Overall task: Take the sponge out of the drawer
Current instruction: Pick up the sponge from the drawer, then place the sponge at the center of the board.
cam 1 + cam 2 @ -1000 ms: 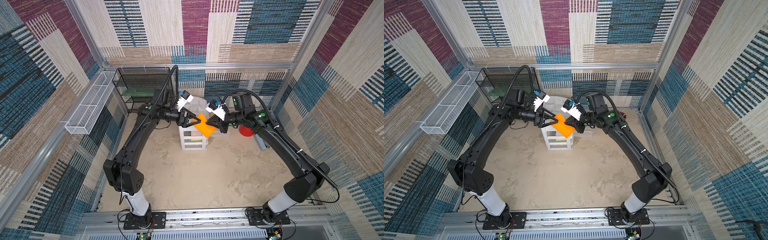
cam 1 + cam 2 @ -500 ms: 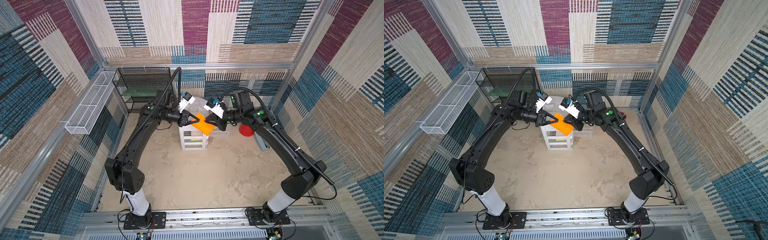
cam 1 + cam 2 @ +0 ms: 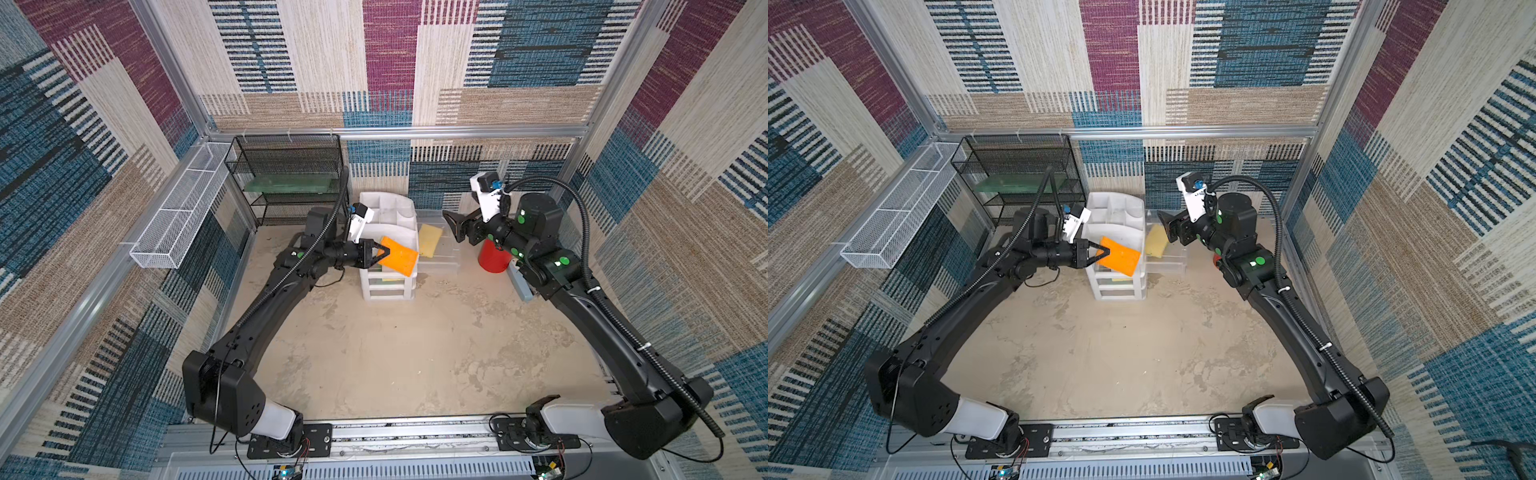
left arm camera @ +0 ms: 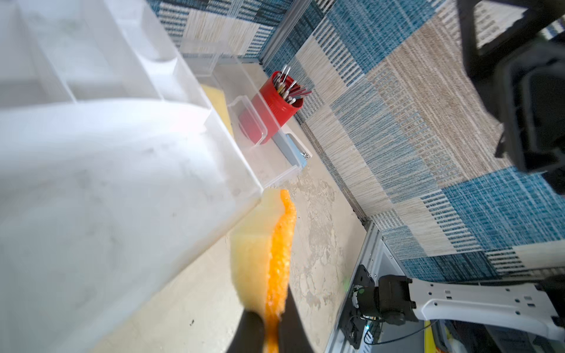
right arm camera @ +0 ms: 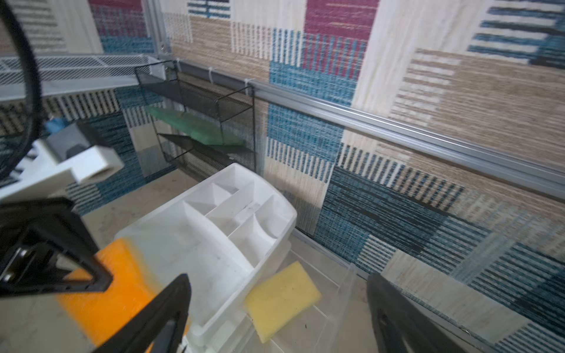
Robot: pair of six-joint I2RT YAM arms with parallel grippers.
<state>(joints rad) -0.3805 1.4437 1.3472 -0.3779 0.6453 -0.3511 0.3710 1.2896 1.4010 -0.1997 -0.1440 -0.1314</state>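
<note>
Left wrist view crops the left gripper (image 4: pixel 270 331) clamping the orange sponge (image 4: pixel 269 259) at lower centre beside the blurred drawer (image 4: pixel 107 152), while the right gripper (image 5: pixel 275 314), jaws wide, holds nothing.

My left jaws pinch the orange-topped, yellow-bodied sponge (image 3: pixel 400 261) by one edge, holding it tilted in the air just in front of the white drawer tower (image 3: pixel 388 286). One clear drawer (image 3: pixel 446 259) is pulled out sideways; a yellow sponge (image 3: pixel 429 240) lies in it.
</note>
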